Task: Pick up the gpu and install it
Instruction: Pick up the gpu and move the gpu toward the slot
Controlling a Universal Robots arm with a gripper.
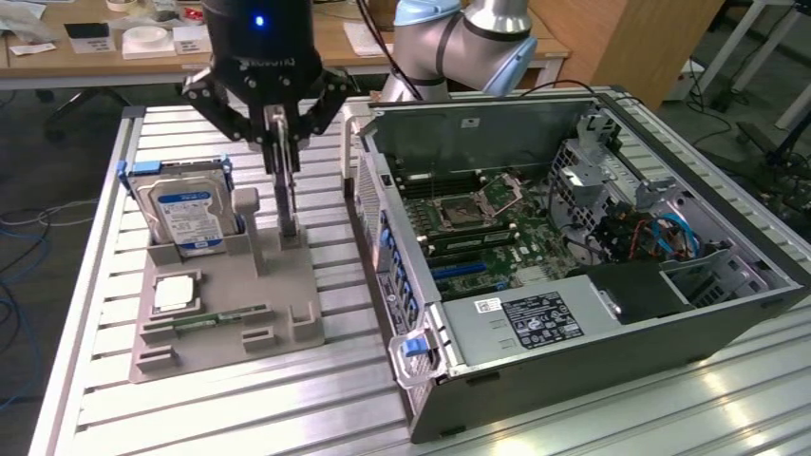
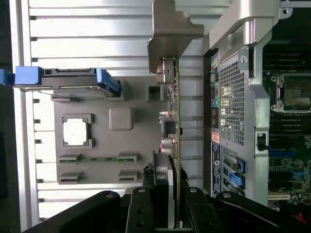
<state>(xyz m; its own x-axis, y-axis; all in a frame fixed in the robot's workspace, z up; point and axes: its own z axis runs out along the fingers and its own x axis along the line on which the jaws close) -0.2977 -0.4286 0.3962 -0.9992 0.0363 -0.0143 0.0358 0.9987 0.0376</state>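
The gripper [image 1: 281,157] hangs straight down over the grey tray [image 1: 216,342], on the tray's side that faces the open computer case [image 1: 393,218]. Its jaws are closed on the top edge of the gpu [image 1: 291,204], one finger on each flat face. The card stands on edge directly below the jaws. In the wrist view the gpu [image 2: 176,116] appears as a thin line whose long axis runs level along that side of the tray, parallel to the case's rear panel [image 2: 233,111], from the fingertips [image 2: 163,170] out to its metal bracket [image 2: 170,34]. Its lower edge seems to meet the tray's slot, though whether it is seated or just lifted cannot be told. The hard drive [image 1: 188,214] stands at the tray's opposite side.
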